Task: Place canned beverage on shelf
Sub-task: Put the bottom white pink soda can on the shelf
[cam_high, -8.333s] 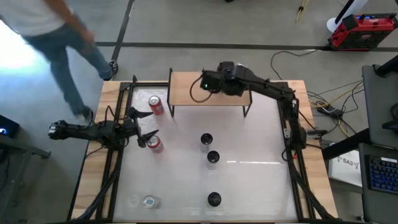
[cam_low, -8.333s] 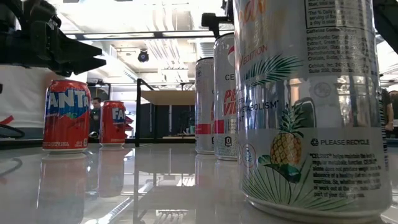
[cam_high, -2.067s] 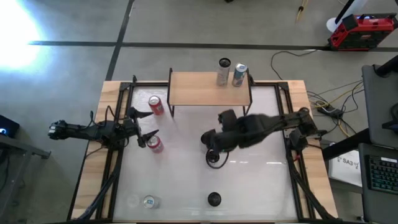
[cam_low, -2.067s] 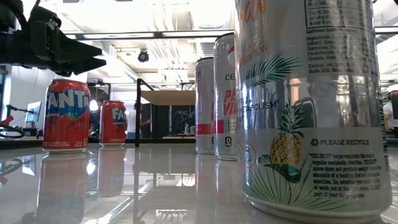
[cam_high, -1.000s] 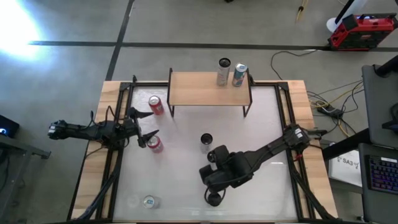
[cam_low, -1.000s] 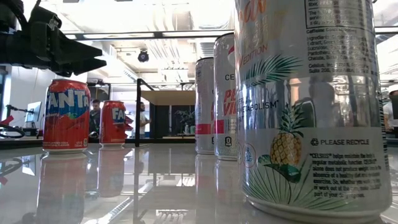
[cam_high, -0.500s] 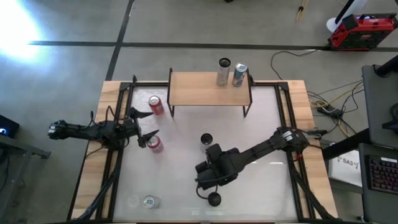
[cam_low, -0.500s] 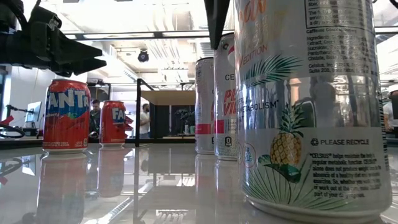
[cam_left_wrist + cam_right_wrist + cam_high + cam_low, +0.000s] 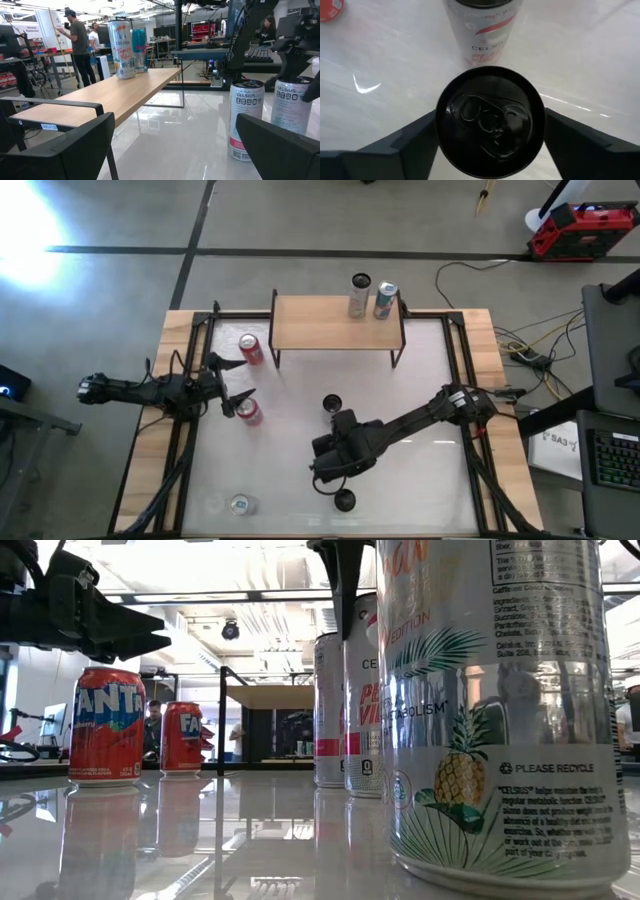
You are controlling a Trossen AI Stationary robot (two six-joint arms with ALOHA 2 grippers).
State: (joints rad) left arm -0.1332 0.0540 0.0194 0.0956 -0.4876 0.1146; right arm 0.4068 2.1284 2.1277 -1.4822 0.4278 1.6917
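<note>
The black-topped can stands upright near the middle of the worktop, a little toward its near edge. The right end effector points steeply down over it and straddles it, one side to each flank of the can. Whether it already grips the can or only brackets it cannot be told. The right arm reaches in low from the worktop's right edge.

Just beyond, toward the far edge, a slim white Celsius can stands between the straddled can and the shelf. Another dark-topped can stands close to the near edge, right behind the end effector. The shelf sits along the far edge, its tan top on thin black legs. Two tall cans stand side by side at its far right corner, and the rest of the top is bare wood, from the left end past the middle. Open glossy surface lies in front of the shelf and along the worktop's right side.

The left end effector waits at the left edge with its jaws spread wide — holding nothing. One red Fanta can stands beside the shelf's left legs, a second just by the nearer jaw. A clear-topped can stands in the near left corner.

In the left wrist view, people stand in the room beyond the shelf.
</note>
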